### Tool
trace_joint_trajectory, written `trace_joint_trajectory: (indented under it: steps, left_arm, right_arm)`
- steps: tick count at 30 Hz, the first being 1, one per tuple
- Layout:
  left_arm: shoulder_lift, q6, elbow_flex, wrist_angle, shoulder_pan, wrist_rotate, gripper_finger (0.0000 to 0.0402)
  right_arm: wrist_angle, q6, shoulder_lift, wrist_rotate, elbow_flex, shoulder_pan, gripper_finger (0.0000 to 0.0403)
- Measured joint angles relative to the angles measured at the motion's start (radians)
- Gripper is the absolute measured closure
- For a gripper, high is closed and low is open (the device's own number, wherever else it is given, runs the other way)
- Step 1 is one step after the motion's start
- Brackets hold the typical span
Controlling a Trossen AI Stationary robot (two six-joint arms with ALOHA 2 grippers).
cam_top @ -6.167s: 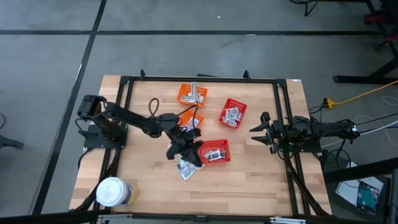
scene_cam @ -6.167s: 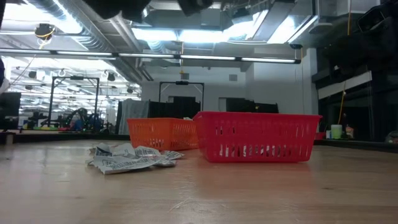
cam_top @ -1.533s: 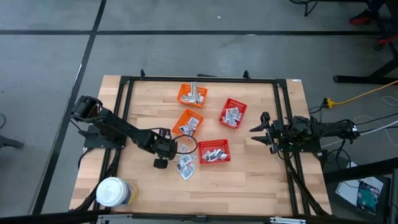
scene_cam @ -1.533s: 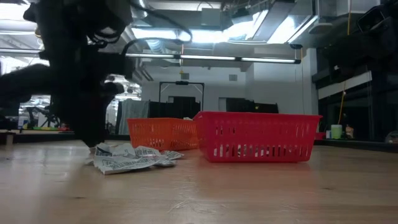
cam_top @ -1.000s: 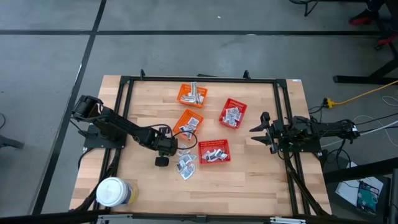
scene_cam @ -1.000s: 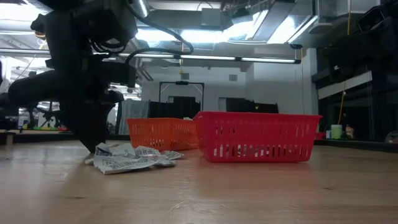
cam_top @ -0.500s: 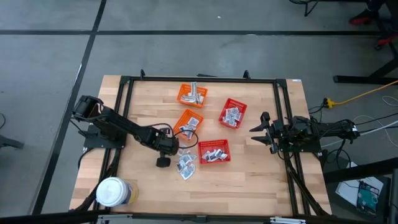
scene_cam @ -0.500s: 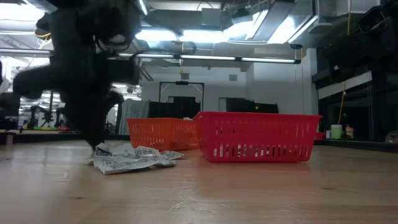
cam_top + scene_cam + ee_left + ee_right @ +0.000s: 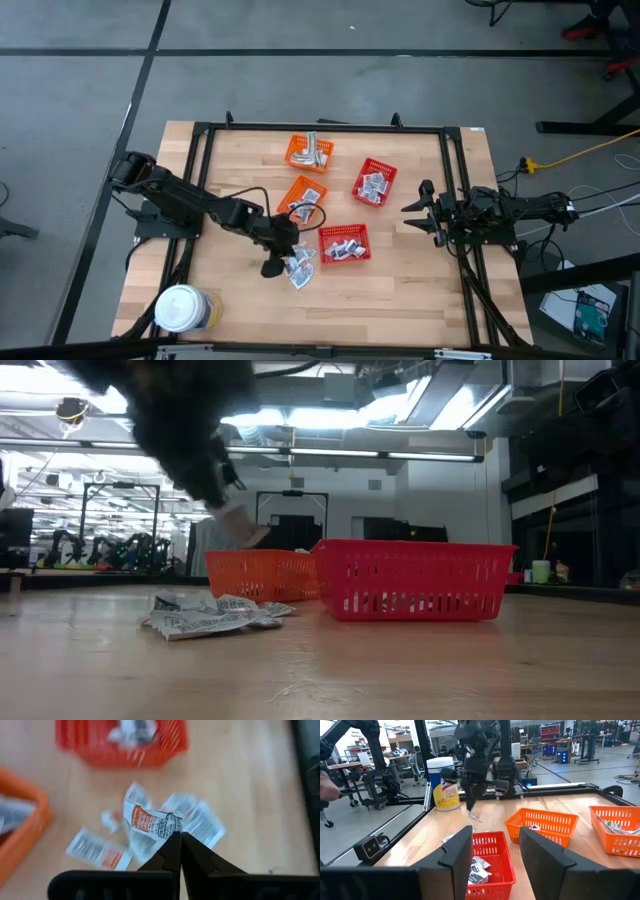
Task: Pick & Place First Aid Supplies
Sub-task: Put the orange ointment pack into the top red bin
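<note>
Change: the left end effector point(image 9: 176, 836), which a moment ago stood low at the loose pile with its fingers apart, has closed and now hangs clear above the worktop point(image 9: 420, 290).
Meaning for the task: a pick appears complete; one sachet has left the pile, and placement into a basket is the step judged to follow.
Left end effector state: fingers pressed together, tips pinching the edge of a single sachet point(image 9: 152, 822) with orange and dark print.
Left end effector position: in the high view it sits over the loose pile point(image 9: 298, 268), just beside the near red basket point(image 9: 344, 243).
Held sachet: hangs below the closed tips in the low view, above the level of the basket rims; free of the pile.
Remaining supplies: several sachets still lie on the worktop in the loose pile point(image 9: 210, 614); others already lie in the baskets.
Baskets: two orange baskets point(image 9: 308, 152) and a far red basket point(image 9: 374, 182) stand behind the near red one, each holding sachets.
Right end effector point(image 9: 495, 847): parked at the right edge of the worktop, fingers apart, holding nothing.
Other item: a white-lidded jar point(image 9: 182, 309) stands at the near left corner, well apart from the work.
</note>
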Motion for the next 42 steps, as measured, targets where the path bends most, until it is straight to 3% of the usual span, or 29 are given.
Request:
trace_joint_trajectory:
  steps: [7, 25, 32, 42]
  left_arm:
    - [0.001, -0.03, 0.03, 0.154, 0.04, 0.085, 0.04]
    - [0.043, 0.032, 0.222, 0.203, 0.181, 0.092, 0.04]
    - [0.162, 0.091, 0.326, 0.264, 0.235, 0.098, 0.04]
    - [0.415, 0.138, 0.58, 0.274, 0.346, 0.167, 0.0399]
  right_arm:
    - [0.0, 0.0, 0.0, 0.0, 0.0, 0.0, 0.024]
    - [0.0, 0.0, 0.0, 0.0, 0.0, 0.0, 0.024]
    - [0.0, 0.0, 0.0, 0.0, 0.0, 0.0, 0.024]
    - [0.0, 0.0, 0.0, 0.0, 0.0, 0.0, 0.024]
